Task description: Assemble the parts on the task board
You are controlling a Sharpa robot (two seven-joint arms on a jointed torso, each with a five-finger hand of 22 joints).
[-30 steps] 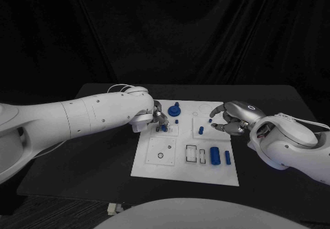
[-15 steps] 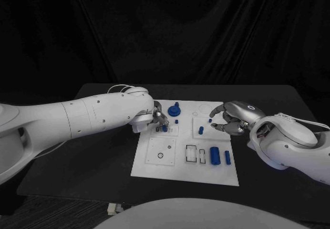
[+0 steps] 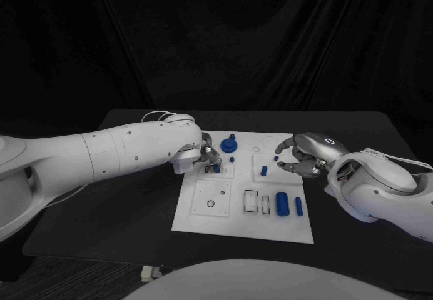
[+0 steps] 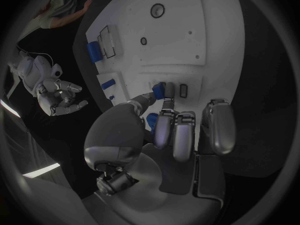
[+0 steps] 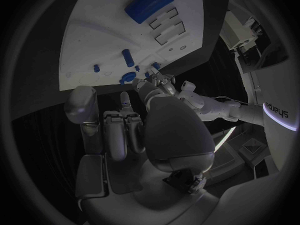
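The white task board (image 3: 236,220) lies in the middle of the black table. My left hand (image 3: 208,155) is at the board's far left part and pinches a small blue part (image 3: 216,167) (image 4: 159,90) between thumb and finger, right at a row of small slots (image 4: 183,90). My right hand (image 3: 303,156) hovers over the board's far right edge with its fingers loosely bent and apart, holding nothing. On the board are a round blue knob (image 3: 228,145), a blue peg (image 3: 263,170), a blue cylinder (image 3: 282,204) (image 5: 149,2) and a blue bar (image 3: 298,205).
Two small blue pegs (image 3: 233,159) (image 3: 275,158) stand on the board between my hands. Empty rectangular slots (image 3: 251,199) and a round hole (image 3: 211,203) lie in the board's near half. Bare black table (image 3: 135,206) surrounds the board.
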